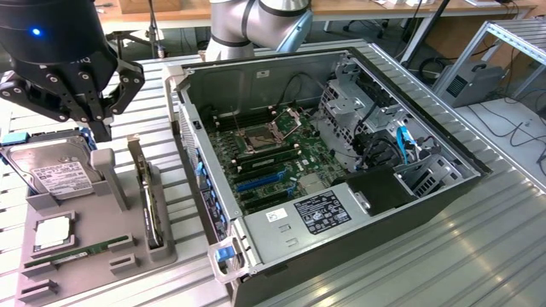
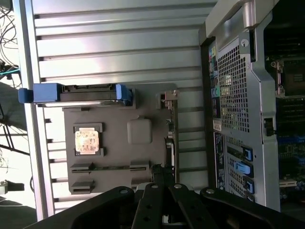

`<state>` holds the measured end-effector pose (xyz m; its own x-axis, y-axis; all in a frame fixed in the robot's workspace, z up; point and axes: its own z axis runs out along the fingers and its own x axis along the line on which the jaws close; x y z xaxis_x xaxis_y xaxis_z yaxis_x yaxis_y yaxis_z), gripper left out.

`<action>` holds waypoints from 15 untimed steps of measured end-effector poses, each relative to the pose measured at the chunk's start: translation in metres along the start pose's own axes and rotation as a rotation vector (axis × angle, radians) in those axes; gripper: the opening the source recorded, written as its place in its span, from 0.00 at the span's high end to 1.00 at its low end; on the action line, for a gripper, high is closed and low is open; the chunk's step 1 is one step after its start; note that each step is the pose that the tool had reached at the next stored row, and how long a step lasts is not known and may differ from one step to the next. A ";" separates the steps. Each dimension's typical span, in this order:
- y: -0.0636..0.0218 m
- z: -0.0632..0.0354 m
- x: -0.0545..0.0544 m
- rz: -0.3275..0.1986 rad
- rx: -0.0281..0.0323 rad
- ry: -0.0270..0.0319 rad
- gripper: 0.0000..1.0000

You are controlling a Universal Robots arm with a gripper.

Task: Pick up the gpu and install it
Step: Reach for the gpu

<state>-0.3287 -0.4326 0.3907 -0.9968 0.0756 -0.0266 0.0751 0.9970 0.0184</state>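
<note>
The gpu (image 1: 150,203) is a thin black card standing on its edge in a slot of the grey parts tray (image 1: 94,268), its silver bracket at the far end. My gripper (image 1: 100,130) hangs above the tray's far end, a little to the exterior view's left of the card and not touching it. Its fingers are shut with nothing between them. In the wrist view the gripper (image 2: 162,185) sits over one end of the gpu (image 2: 171,125), seen edge-on along the side of the tray (image 2: 116,117) that faces the computer.
The open computer case (image 1: 431,137) lies to the exterior view's right, with its motherboard (image 1: 282,160) and blue card slots (image 1: 256,182) exposed. On the tray are a hard drive (image 1: 53,171), a processor (image 1: 53,231) and a green RAM stick (image 1: 78,251). All rest on a slatted metal table (image 1: 444,256).
</note>
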 end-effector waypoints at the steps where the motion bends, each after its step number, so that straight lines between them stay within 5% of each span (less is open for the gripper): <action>1: -0.0003 0.0000 0.000 0.000 0.0004 0.0000 0.89; 15: -0.0051 0.0001 0.000 0.000 0.0049 -0.0004 0.89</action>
<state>-0.3287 -0.4376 0.3905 -0.9968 0.0754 -0.0269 0.0751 0.9971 0.0135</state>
